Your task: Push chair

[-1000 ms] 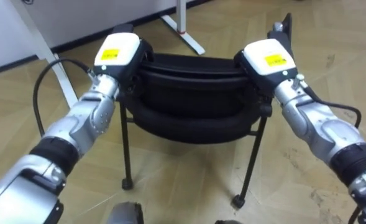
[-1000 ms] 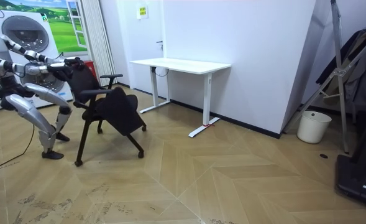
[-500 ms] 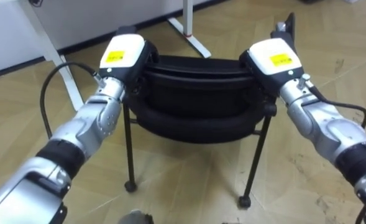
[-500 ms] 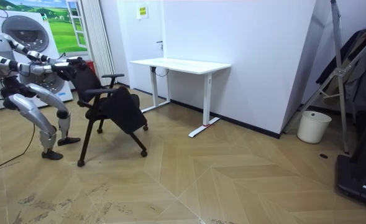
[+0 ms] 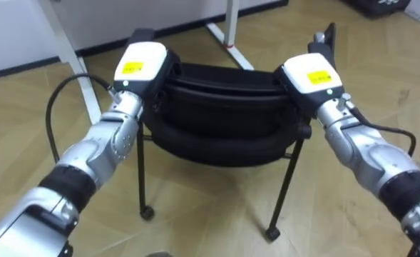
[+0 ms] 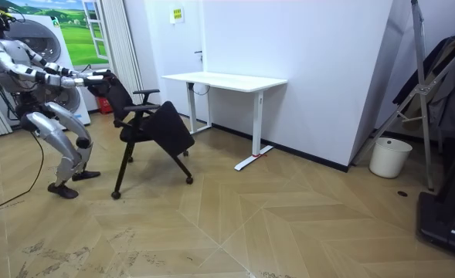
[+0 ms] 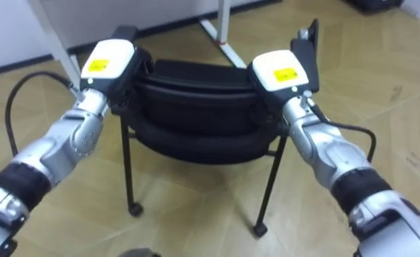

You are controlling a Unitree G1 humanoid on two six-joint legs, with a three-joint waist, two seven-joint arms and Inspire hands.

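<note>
The chair point(image 5: 224, 107) is sitting between the left hand point(image 5: 140, 63) and right hand point(image 5: 311, 73), both touching its backrest; their grip cannot be told.

Room bright, evenly lit. White wall point(image 6: 320, 77) flat and pale. Wood floor point(image 6: 289, 224) carries a soft sheen, with faint shadows directly under desk point(image 6: 227, 79) and chair point(image 5: 224, 107). Chair's black seat reads dark, detail lost.

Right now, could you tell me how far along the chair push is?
Done: the left hand and right hand sit on the chair, at its back's top corners. In hand: the robot stands behind it, arms outstretched. Left: the chair stands apart from the white desk, likely its goal; more pushing seems needed.
</note>
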